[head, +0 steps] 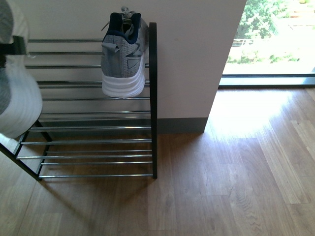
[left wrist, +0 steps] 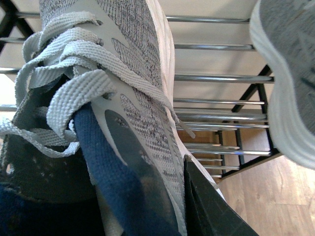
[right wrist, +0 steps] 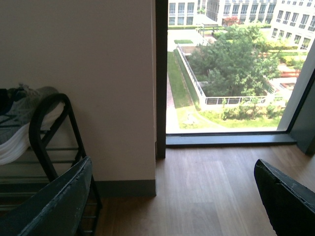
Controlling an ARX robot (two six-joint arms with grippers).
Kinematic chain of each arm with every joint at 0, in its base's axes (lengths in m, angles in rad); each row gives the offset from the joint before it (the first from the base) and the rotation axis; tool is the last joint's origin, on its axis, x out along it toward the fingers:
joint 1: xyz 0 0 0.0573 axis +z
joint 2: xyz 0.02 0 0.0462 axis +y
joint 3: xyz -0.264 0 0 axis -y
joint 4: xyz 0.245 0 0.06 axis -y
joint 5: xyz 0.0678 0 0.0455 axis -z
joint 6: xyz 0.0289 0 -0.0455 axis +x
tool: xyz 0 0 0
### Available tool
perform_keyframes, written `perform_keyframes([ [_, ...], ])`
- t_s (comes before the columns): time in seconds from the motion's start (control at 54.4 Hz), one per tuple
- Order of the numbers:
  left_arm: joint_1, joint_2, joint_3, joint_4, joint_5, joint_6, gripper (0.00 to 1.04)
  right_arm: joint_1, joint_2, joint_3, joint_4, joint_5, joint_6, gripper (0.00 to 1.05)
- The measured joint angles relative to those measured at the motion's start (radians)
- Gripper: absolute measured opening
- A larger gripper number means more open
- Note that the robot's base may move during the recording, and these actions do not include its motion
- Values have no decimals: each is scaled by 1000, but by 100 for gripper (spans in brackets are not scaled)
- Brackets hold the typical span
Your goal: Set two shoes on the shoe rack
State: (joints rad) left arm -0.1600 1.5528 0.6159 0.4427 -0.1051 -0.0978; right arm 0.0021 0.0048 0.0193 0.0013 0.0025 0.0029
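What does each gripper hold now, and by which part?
The left gripper holds a grey knit lace-up sneaker by its side wall at the dark collar. The right gripper is open, holding nothing.

I can read no text, brand, label or number anywhere in my front or wrist views.

**Rack and floor: one shoe shelved**

We find the shoe rack [head: 153, 98] standing on the wood floor [head: 236, 167], backed against the wall. One grey sneaker [head: 123, 59] rests on its upper rods, heel toward us, just beside the right end frame.
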Motion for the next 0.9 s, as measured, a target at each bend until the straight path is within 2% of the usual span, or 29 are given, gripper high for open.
perform_keyframes([
  [0.276, -88, 168, 244, -122, -3, -29, 2, 0, 0, 0, 0, 0, 0, 96],
  [0.68, -116, 385, 512, -258, -16, -33, 2, 0, 0, 0, 0, 0, 0, 96],
  [0.901, -145, 463, 627, -322, -45, 43, 2, 0, 0, 0, 0, 0, 0, 96],
])
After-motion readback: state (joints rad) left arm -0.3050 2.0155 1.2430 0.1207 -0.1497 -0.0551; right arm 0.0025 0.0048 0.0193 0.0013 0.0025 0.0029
